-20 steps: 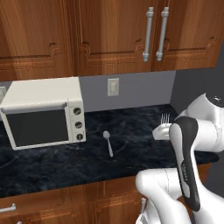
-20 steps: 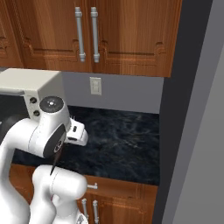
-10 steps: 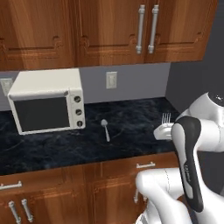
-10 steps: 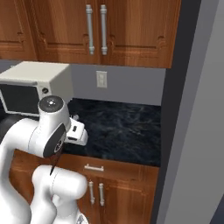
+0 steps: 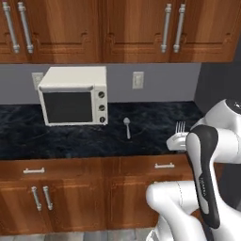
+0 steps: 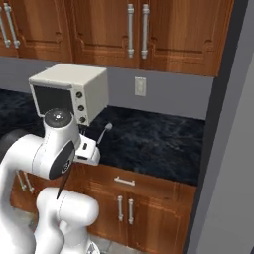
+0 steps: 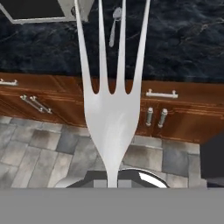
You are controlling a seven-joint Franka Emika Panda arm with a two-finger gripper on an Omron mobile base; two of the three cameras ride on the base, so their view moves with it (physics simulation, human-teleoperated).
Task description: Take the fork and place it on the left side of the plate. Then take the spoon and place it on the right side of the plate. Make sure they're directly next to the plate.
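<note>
My gripper [image 5: 179, 137] is shut on the fork [image 5: 180, 127] and holds it up in front of the counter edge, at the right of the left base view. The silver tines [image 7: 111, 65] stand upright and large in the hand view, while the handle is hidden in the hand. The spoon [image 5: 127, 126] lies on the dark counter, just right of the toaster oven, bowl toward the wall. It also lies past the tines as the spoon [image 7: 114, 24] and beside my arm as the spoon [image 6: 104, 132]. The plate is out of view.
A white toaster oven [image 5: 73, 96] stands on the dark marble counter [image 5: 84, 136] against the wall. Wooden cabinets hang above, and drawers and doors [image 5: 70, 188] run below. A dark tall panel [image 6: 223, 149] bounds the counter on the right. Grey floor tiles [image 7: 39, 148] lie below the hand.
The whole picture has shifted: the base has turned left and moved back, so the toaster oven and spoon now sit further right in frame. The arm still holds the fork the same way.
</note>
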